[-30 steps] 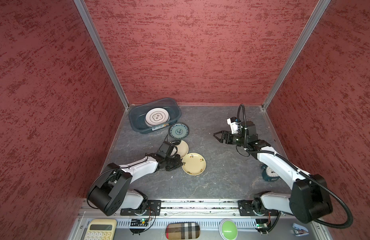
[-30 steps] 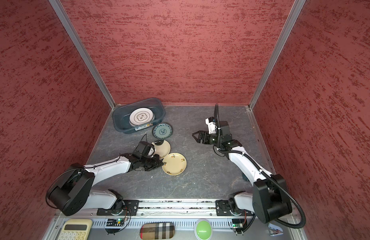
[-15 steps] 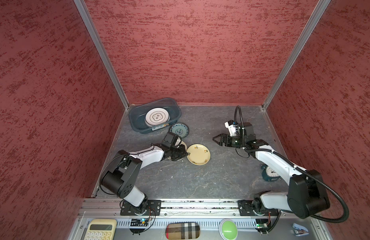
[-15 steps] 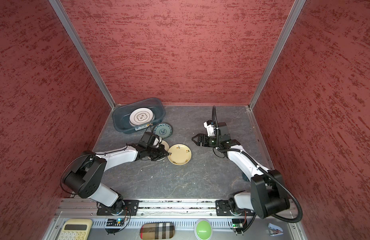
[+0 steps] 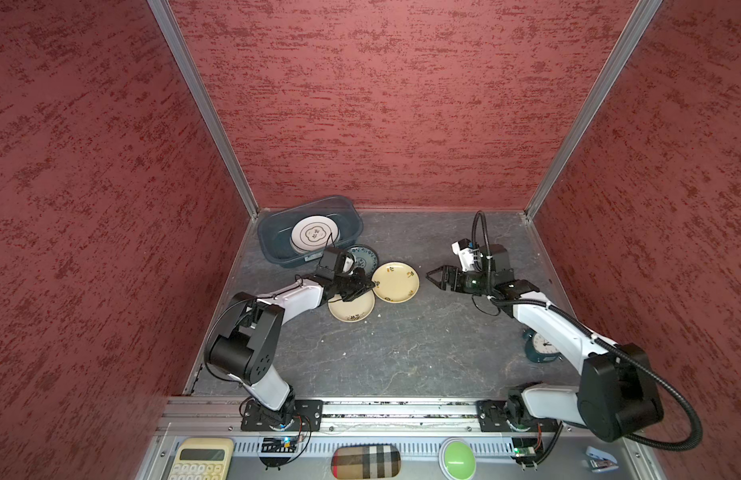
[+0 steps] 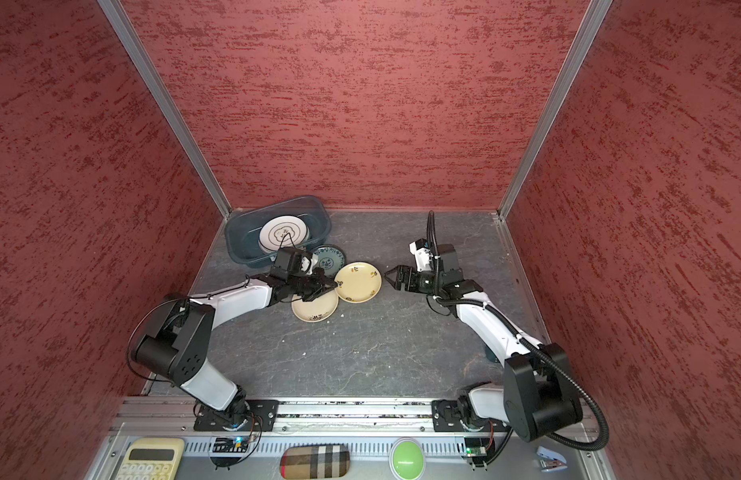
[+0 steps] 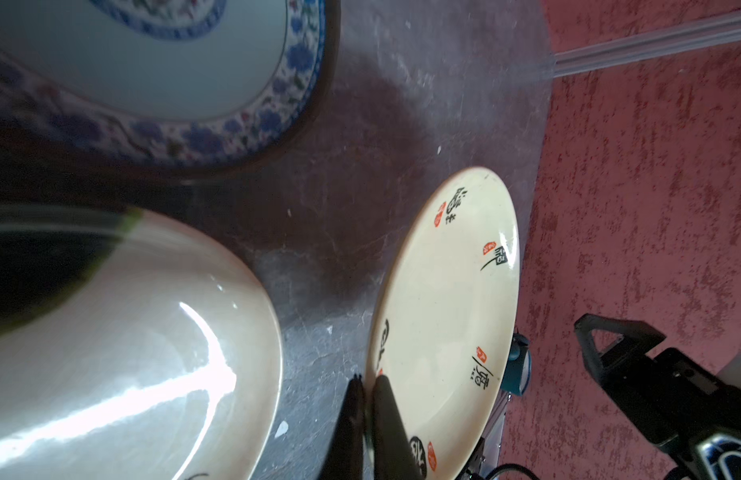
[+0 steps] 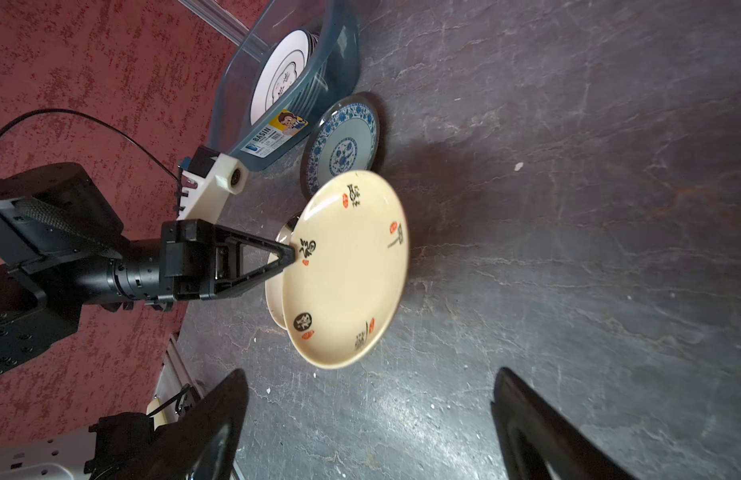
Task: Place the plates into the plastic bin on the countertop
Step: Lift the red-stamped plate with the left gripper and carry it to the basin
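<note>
The cream-yellow plate [image 5: 396,281] with red characters was clamped at its rim by the left end effector [image 5: 369,285], partly over a second cream plate [image 5: 352,309] on the tabletop [image 5: 402,353]. The teal-patterned plate [image 5: 366,257] lay beside the plastic bin [image 5: 273,249], which held a white plate [image 5: 315,235]. The right end effector [image 5: 431,277] hovered nearby, jaws apart.

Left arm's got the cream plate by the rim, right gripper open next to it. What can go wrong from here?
1. The left gripper pinches only the rim of the held cream plate; cantilevered, it may slip or tip.
2. A drop would likely hit the lower cream plate partly beneath.
3. The open right gripper sits near the plate's far edge; either arm moving could knock it.
</note>
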